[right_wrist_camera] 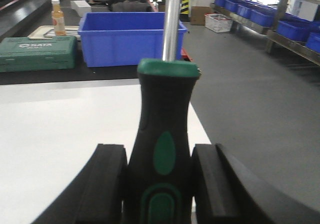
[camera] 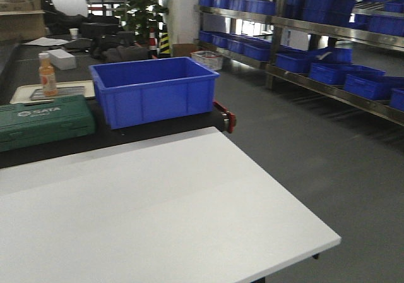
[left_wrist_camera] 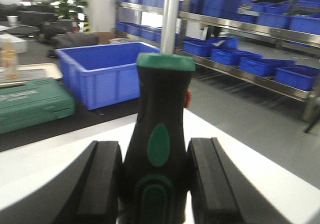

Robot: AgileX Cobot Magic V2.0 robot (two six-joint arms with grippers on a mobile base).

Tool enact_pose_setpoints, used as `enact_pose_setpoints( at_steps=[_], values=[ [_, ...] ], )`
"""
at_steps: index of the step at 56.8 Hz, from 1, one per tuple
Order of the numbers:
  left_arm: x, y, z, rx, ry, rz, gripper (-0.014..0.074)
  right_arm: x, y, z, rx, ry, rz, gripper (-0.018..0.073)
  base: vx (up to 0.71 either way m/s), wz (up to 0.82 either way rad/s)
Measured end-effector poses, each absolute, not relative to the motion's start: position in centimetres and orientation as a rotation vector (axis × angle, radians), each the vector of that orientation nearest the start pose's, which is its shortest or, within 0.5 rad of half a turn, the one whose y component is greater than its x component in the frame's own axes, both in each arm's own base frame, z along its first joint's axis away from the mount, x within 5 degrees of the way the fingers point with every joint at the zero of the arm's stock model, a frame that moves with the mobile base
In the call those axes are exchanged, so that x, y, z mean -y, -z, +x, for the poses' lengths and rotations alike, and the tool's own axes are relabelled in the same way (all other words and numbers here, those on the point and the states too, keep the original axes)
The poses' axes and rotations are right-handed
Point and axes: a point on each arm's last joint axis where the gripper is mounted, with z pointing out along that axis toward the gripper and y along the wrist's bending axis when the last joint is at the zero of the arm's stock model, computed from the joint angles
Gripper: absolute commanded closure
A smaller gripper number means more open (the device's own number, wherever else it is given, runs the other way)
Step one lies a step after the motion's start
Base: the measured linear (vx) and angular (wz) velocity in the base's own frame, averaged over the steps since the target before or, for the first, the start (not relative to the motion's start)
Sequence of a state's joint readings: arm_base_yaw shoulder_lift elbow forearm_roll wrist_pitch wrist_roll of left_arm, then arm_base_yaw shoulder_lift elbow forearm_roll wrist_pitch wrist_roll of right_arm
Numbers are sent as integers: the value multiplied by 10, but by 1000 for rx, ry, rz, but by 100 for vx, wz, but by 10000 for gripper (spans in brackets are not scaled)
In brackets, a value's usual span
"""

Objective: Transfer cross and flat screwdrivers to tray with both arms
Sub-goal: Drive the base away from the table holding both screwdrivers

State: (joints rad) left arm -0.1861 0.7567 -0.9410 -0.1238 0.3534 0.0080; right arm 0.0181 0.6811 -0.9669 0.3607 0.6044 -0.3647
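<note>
L gripper (left_wrist_camera: 155, 150): closed on L screwdriver, nearest thing in left wrist view.
L pads (left_wrist_camera: 102, 179): one each side of handle base, pressed against it.
L screwdriver (left_wrist_camera: 159, 109): held by fat end of black handle w/ green inserts; green collar on top, steel shaft runs up & out of pic. Cross or flat: can't tell, tip out of view.
R gripper (right_wrist_camera: 157, 156): closed on R screwdriver, same sort of grip.
R pads (right_wrist_camera: 107, 184): flank lower handle, touching both sides.
R screwdriver (right_wrist_camera: 165, 109): black/green handle btwn pads, shaft straight up past top edge. Tip type: can't tell.
White table (camera: 164, 207): below & ahead of both grippers; fills near half of front view.
Black bench (camera: 126, 138): butts against far edge of white table.
Green tool case (camera: 44, 122): on bench, left side, lid shut.
Blue bin (camera: 154, 90): on bench just right of case; deep, open top.
Bottle (camera: 47, 74): upright, orange contents, stands on cream tray (camera: 19, 93) behind case.
Floor (camera: 315, 150): grey, right of tables.
Shelves (camera: 328, 49): metal racks far right, rows of blue crates (camera: 372, 84).
Plant (camera: 144, 5): far back, by white pillar.
</note>
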Motion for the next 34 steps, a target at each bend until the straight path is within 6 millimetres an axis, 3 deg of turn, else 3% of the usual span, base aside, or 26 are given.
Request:
enact_pose_setpoints(
  at_steps=[34],
  values=[
    [31,-426,144,-1653,259,97,594,-20,-425,117,-1756,-146,-218,567,-10,-66]
  ],
)
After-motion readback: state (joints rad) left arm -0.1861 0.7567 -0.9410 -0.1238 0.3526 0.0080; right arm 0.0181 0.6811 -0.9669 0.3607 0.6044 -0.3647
